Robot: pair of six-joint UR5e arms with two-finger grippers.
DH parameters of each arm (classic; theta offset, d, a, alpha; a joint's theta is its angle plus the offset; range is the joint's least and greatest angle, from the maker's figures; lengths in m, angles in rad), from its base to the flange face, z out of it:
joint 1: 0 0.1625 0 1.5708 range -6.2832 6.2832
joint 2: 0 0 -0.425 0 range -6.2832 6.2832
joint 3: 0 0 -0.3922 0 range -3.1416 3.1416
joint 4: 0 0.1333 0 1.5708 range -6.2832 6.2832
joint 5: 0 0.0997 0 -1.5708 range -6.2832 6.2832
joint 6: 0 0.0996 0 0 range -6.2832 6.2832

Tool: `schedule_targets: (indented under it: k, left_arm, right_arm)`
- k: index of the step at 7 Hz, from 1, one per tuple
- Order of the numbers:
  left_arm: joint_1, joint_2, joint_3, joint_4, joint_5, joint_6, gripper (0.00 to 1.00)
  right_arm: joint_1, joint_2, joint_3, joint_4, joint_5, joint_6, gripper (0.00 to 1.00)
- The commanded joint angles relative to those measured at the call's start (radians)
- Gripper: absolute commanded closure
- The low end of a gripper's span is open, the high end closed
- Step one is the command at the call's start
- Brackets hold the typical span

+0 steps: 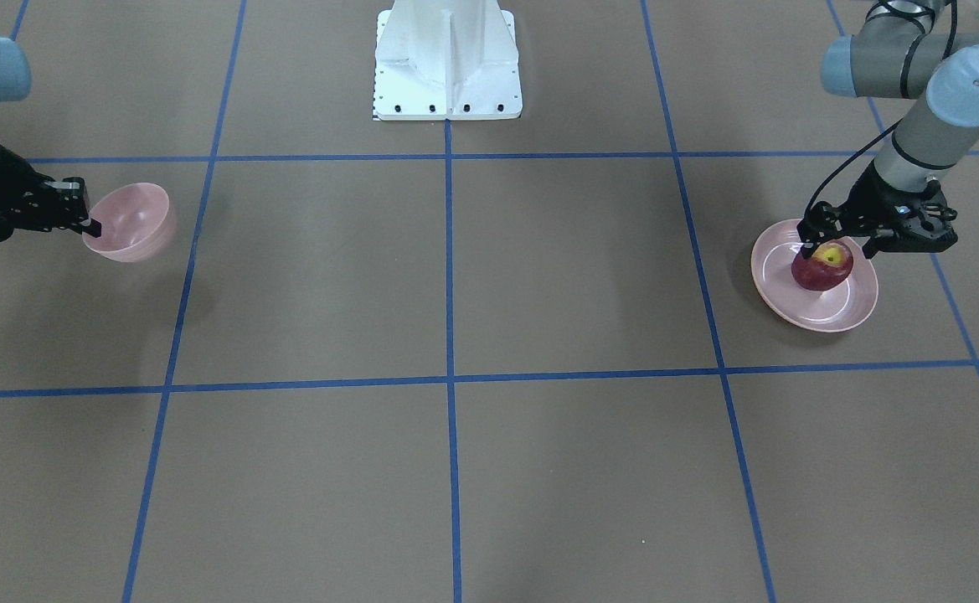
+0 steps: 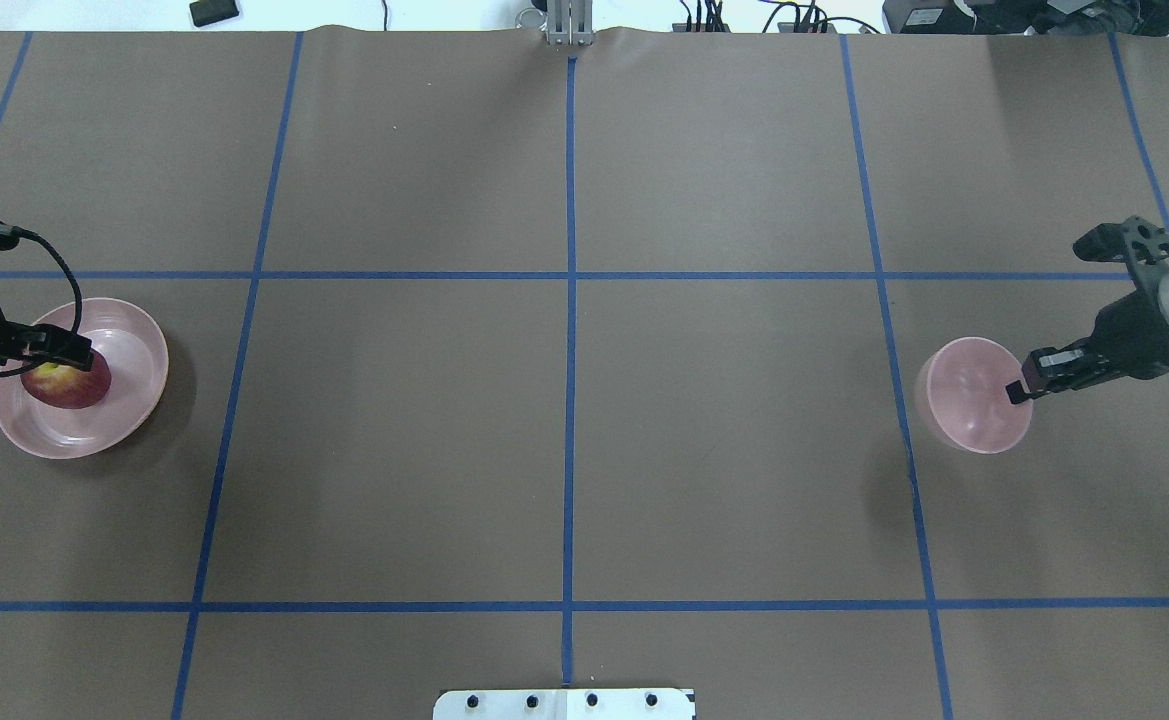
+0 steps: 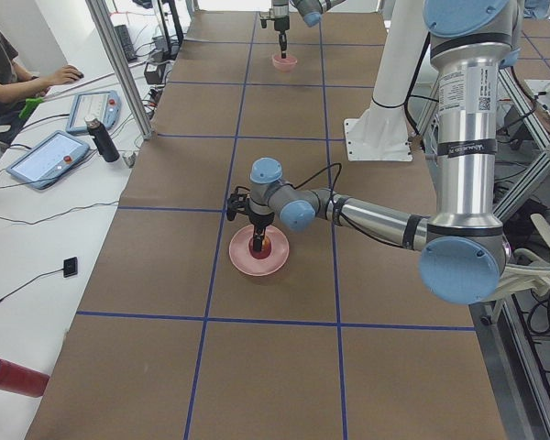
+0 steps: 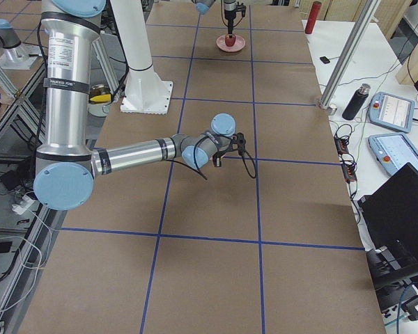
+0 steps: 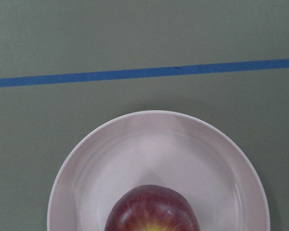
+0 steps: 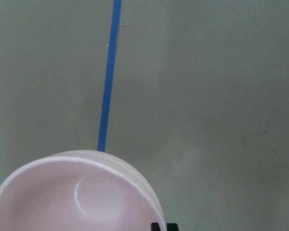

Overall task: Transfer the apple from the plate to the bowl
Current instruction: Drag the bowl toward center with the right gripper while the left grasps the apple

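Note:
The dark red apple (image 1: pixel 822 268) with a yellow top sits on the wide pale pink plate (image 1: pixel 841 311) at the table's left end. It also shows in the overhead view (image 2: pixel 69 388) and the left wrist view (image 5: pixel 151 214). My left gripper (image 1: pixel 837 249) is low over it, open, with one finger on each side of the apple's top. I cannot tell whether the fingers touch it. My right gripper (image 1: pixel 91 226) is shut on the rim of the small deep pink bowl (image 1: pixel 131 219). It holds the bowl (image 2: pixel 972 395) tilted and a little above the table at the right end.
The white robot base (image 1: pixel 447 67) stands at the middle of the robot's side. Blue tape lines (image 2: pixel 569 300) divide the brown table. In the left side view a side bench holds tablets (image 3: pixel 48 158) and a bottle (image 3: pixel 104 140), with an operator beside it.

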Motion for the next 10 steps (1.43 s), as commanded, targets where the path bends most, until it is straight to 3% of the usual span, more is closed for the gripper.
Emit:
schedule_targets:
  k: [1, 3, 4, 6, 7, 8, 9, 10]
  left_arm:
    - [0.008, -0.009, 0.026, 0.001, -0.004, -0.004, 0.02]
    - [0.016, -0.014, 0.043, -0.001, -0.009, -0.006, 0.02]
    - [0.028, -0.021, 0.055, -0.001, -0.009, -0.007, 0.02]
    - [0.042, -0.033, 0.070, -0.002, -0.006, -0.024, 0.02]
    - [0.042, -0.033, 0.074, -0.001, -0.006, -0.022, 0.09]
    - [0.042, -0.033, 0.074, -0.001, -0.004, -0.022, 0.37]
    - [0.040, -0.035, 0.072, 0.001, -0.011, -0.022, 0.84]
    - [0.040, -0.062, 0.061, 0.028, -0.073, -0.022, 1.00]
  right_arm:
    - [-0.103, 0.198, -0.002, -0.075, -0.064, 0.214, 1.00]
    - [-0.166, 0.422, -0.003, -0.305, -0.133, 0.274, 1.00]
    - [-0.195, 0.475, -0.011, -0.353, -0.165, 0.288, 1.00]
    - [-0.250, 0.570, -0.076, -0.355, -0.211, 0.380, 1.00]
    - [-0.278, 0.599, -0.107, -0.352, -0.240, 0.409, 1.00]
    - [-0.293, 0.654, -0.155, -0.347, -0.265, 0.435, 1.00]
    - [-0.310, 0.702, -0.204, -0.344, -0.269, 0.458, 1.00]
    - [-0.331, 0.744, -0.256, -0.343, -0.310, 0.468, 1.00]
